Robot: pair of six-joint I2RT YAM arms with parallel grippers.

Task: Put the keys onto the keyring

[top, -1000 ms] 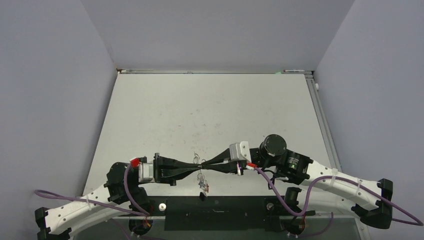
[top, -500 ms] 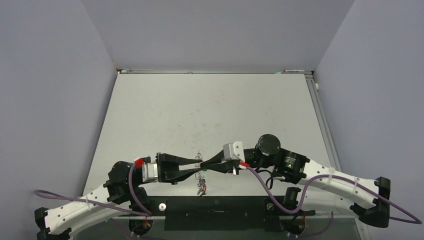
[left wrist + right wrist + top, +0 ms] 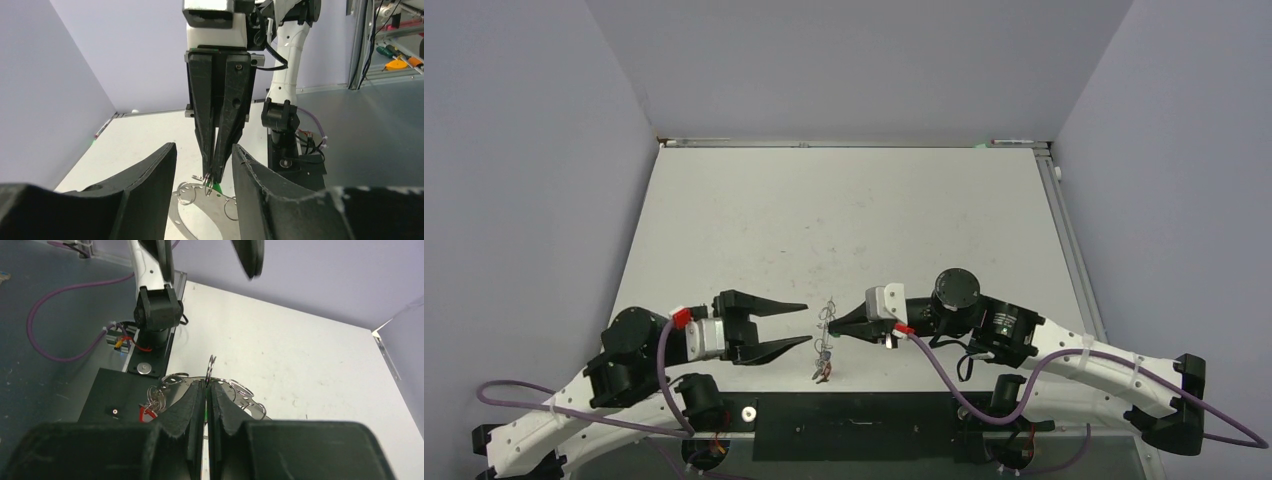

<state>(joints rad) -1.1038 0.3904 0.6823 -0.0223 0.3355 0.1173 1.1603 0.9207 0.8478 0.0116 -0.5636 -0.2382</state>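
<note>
The keyring [image 3: 826,322], a thin silver oval with holes and small split rings, hangs well above the table near its front edge. My right gripper [image 3: 830,327] is shut on a split ring [image 3: 211,367] at its rim, and a green tag [image 3: 216,187] peeks out at the fingertips. Keys with a red tag [image 3: 145,413] dangle from the keyring's [image 3: 175,378] lower end [image 3: 823,374]. My left gripper [image 3: 809,324] is open and empty just left of the keyring [image 3: 173,207], its fingers [image 3: 150,190] apart. No blue tag shows.
A black base strip [image 3: 854,425] runs along the table's near edge right under the hanging keys. The right arm's base [image 3: 282,115] and left arm's base [image 3: 155,310] stand there. Grey walls close the table's sides and back.
My left gripper has let go, opened and pulled back to the left. My right gripper stays shut and has shifted slightly down with the keyring hanging from it.
</note>
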